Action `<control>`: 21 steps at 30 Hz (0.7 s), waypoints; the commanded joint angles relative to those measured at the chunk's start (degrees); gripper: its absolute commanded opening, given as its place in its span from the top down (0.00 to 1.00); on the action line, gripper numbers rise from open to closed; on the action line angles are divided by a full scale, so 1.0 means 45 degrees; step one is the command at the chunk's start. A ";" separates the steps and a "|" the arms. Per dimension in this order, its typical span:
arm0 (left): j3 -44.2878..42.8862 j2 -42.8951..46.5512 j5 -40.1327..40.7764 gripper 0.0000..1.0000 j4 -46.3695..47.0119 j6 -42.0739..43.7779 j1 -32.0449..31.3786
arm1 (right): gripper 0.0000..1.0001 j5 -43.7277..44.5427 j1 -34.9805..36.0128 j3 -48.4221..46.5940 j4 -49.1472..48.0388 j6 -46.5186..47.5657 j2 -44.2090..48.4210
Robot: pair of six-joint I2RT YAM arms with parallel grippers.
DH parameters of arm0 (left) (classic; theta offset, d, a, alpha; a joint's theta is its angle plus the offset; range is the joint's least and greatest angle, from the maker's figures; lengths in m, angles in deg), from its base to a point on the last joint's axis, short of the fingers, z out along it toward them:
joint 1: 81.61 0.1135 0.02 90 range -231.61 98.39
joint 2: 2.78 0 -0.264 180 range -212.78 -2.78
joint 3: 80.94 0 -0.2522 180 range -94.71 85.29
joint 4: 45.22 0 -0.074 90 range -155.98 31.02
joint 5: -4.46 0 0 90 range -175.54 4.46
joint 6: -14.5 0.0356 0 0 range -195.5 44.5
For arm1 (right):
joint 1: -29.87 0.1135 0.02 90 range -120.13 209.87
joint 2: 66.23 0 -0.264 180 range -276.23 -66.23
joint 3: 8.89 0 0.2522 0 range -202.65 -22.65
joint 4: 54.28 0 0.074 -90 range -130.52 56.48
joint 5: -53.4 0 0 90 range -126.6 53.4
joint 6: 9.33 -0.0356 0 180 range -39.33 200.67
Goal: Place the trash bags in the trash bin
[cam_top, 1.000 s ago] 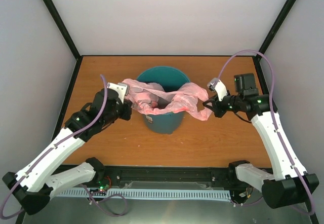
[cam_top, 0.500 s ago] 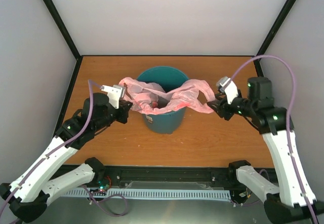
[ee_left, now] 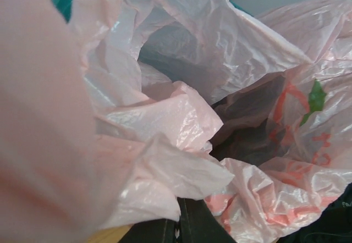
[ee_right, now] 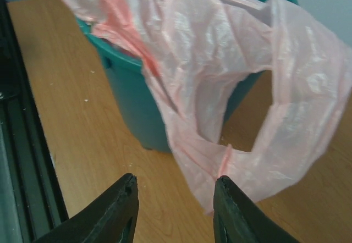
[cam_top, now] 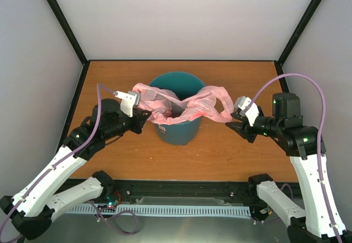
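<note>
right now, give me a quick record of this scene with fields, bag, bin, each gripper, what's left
bag: translucent pink plastic bag, draped across the bin's mouth, one end hanging outside on the right
bin: round teal plastic bin, upright on the wooden table
left gripper: shut on the bag's left edge
right gripper: open, jaws apart just below the hanging end, nothing between them
left to do: bag not yet pushed down inside the bin
</note>
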 commanded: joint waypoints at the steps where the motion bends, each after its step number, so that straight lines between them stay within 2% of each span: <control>1: -0.0429 -0.0133 -0.0788 0.99 0.0911 -0.0464 0.0065 | 0.62 -0.1203 0.0109 -0.0191 0.0955 0.1604 0.0105; 4: -0.0444 -0.0247 -0.0845 0.99 0.0933 -0.0483 0.0056 | 0.65 -0.1166 0.0330 -0.0332 0.1311 0.2025 -0.0246; 7: -0.0370 -0.0239 -0.0825 0.99 0.0908 -0.0515 0.0056 | 0.64 -0.0706 0.0611 -0.0189 0.0713 0.1727 -0.0367; 15: -0.0339 -0.0148 -0.0721 0.99 0.0739 -0.0500 0.0056 | 0.40 0.0791 0.2545 -0.0297 -0.0961 0.0920 -0.1700; 18: -0.0346 -0.0094 -0.0718 0.99 0.0616 -0.0479 0.0056 | 0.38 0.1367 0.3027 -0.0283 -0.1530 0.0608 -0.2270; 21: -0.0301 0.0068 -0.0667 0.99 0.0537 -0.0448 0.0058 | 0.41 0.1851 0.3327 -0.0013 -0.2100 0.0460 -0.2580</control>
